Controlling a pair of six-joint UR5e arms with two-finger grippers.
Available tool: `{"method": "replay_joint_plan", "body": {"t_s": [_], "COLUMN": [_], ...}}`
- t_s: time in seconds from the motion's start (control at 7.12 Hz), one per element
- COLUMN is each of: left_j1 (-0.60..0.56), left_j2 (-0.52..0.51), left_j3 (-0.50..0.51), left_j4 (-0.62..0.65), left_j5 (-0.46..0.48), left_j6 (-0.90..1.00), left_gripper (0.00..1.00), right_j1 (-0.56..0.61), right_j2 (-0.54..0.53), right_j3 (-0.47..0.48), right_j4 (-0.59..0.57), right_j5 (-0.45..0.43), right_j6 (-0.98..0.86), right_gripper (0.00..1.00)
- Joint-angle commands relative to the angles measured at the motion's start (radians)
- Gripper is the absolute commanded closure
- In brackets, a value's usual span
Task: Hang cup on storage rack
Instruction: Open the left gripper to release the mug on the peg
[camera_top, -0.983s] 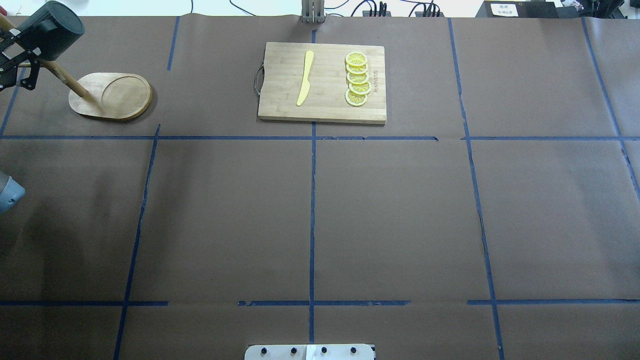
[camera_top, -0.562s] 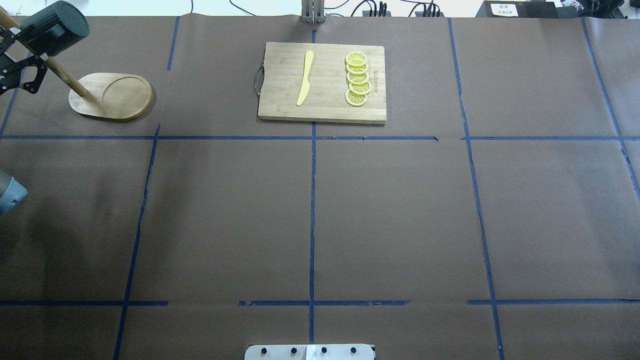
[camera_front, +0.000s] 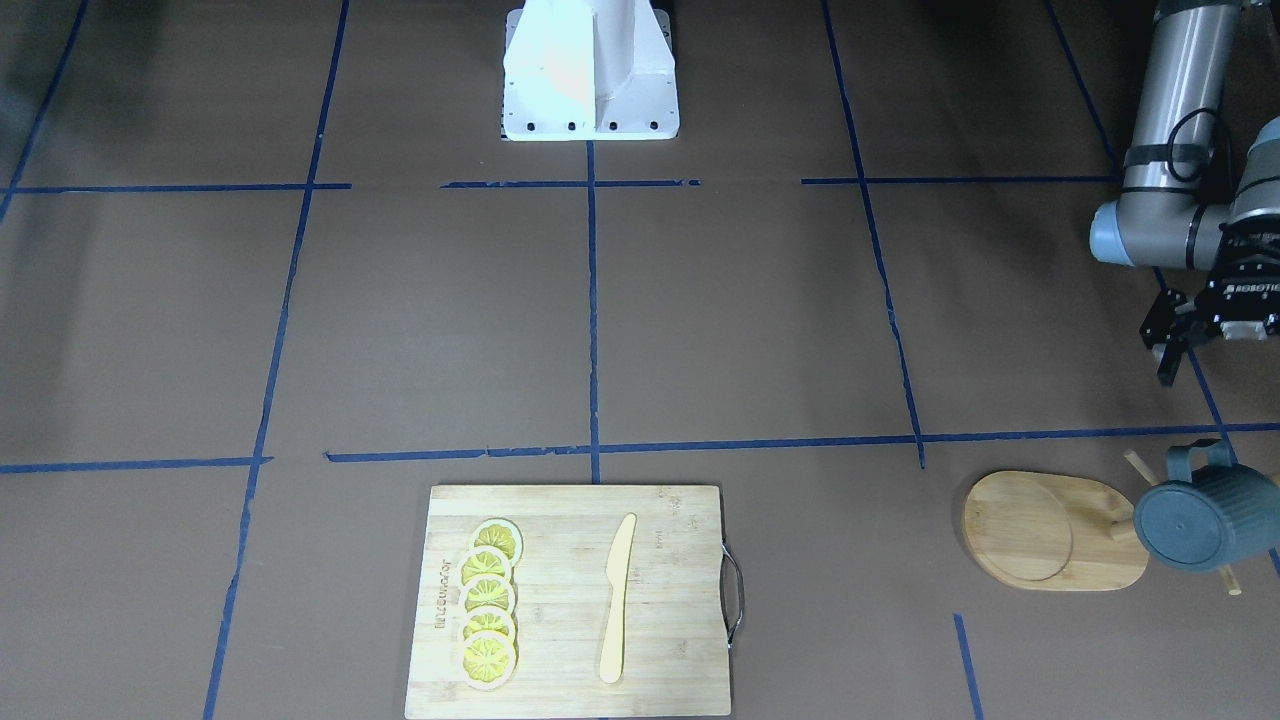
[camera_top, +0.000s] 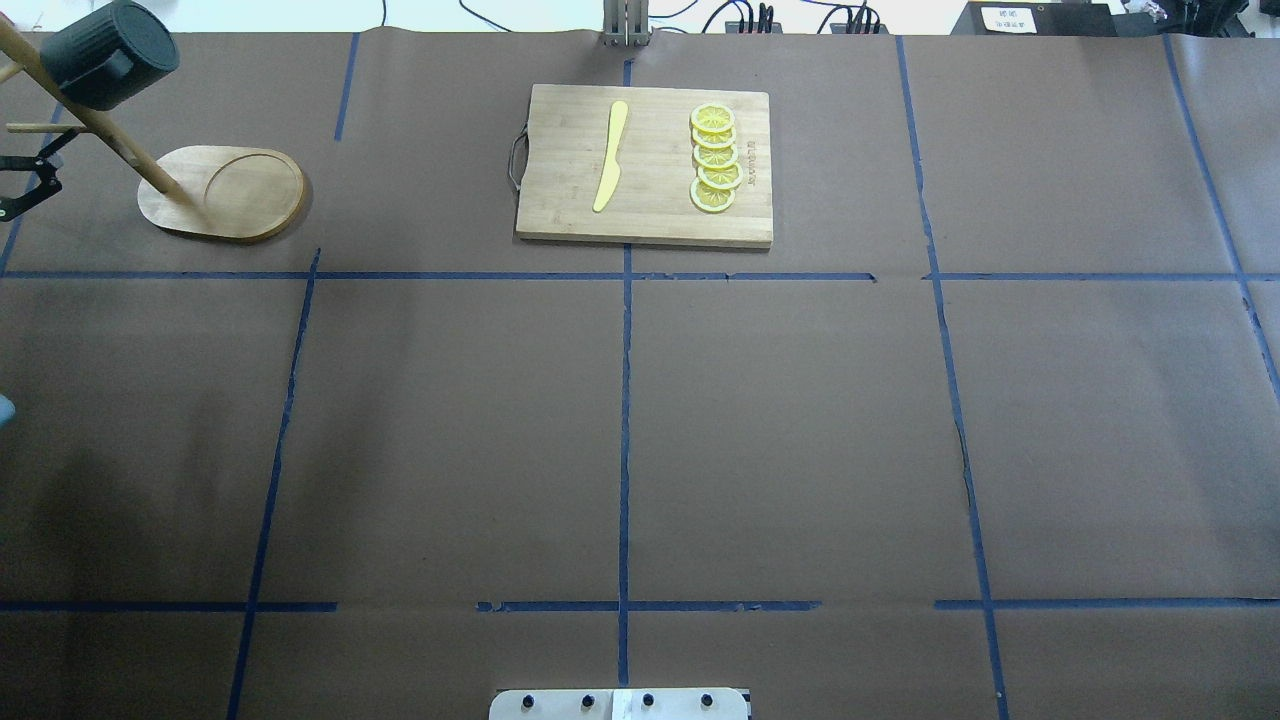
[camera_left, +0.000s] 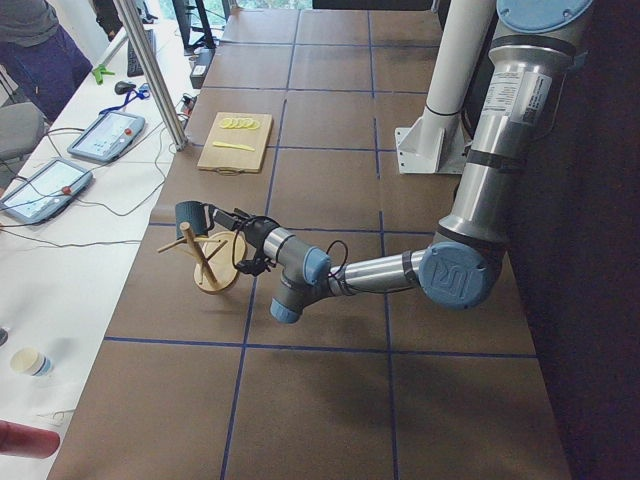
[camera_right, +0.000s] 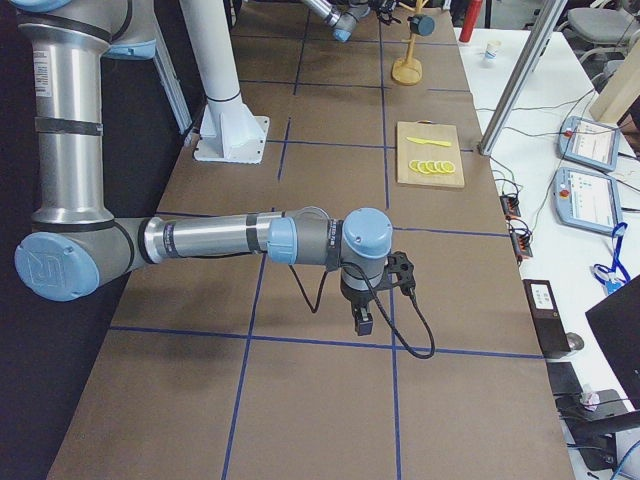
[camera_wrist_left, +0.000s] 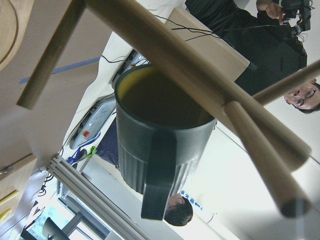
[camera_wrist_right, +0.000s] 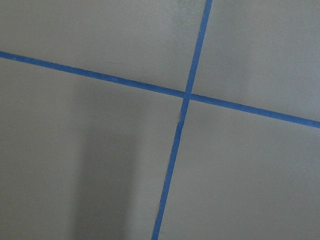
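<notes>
**Left gripper (camera_front: 1158, 358) standing off empty, jaws spread wide; cup (camera_front: 1200, 520) sitting on the storage rack (camera_front: 1020, 530).**

The left gripper is hovering near the rack on the robot's side, touching nothing. The cup is resting high against the pole (camera_top: 120, 145) among the pegs (camera_wrist_left: 260, 150), tilted, its mouth facing the left wrist camera. Which peg is carrying the handle (camera_wrist_left: 157, 175) cannot be told. Judged step: clearing away after release. To do it well, keep the jaws spread and back off along the approach line, away from the pegs, so no finger is catching a peg or the handle. Watch the oval base (camera_top: 240, 195): it should be lying flat on the table (camera_top: 640, 420). The right gripper (camera_right: 365, 322) is hanging over bare table, well apart; its jaws are open.
</notes>
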Motion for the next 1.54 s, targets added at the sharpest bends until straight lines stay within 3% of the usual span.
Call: {"method": "replay_joint_plan", "body": {"t_s": [0.0,0.14,0.42,0.7,0.84,1.4], "left_j1": [-0.078,-0.141,-0.142,-0.172,-0.206,-0.305], "left_j2": [0.103,0.102,0.098,0.096,0.098,0.101], "left_j3": [-0.14,-0.151,-0.148,-0.15,-0.15,-0.156], "left_j4": [0.0,0.009,0.045,0.268,0.366,0.849], "left_j5": [-0.161,-0.286,-0.435,-0.645,-0.691,-0.683], "left_j6": [0.11,0.252,0.678,1.23,1.433,2.375], "left_gripper": [0.0,0.0,0.0,0.0,0.0,0.0], "right_j1": [0.0,0.0,0.0,0.0,0.0,0.0], "right_j2": [0.001,0.003,0.009,0.008,0.008,0.006], "right_j3": [0.0,0.0,0.0,-0.003,-0.003,-0.006], "right_j4": [0.0,0.001,0.002,0.0,0.0,-0.002], "right_j5": [0.0,0.0,0.0,0.0,0.0,0.002], "right_j6": [0.001,0.001,0.001,0.001,0.001,0.001], "right_gripper": [0.0,0.0,0.0,0.0,0.0,0.0]}}
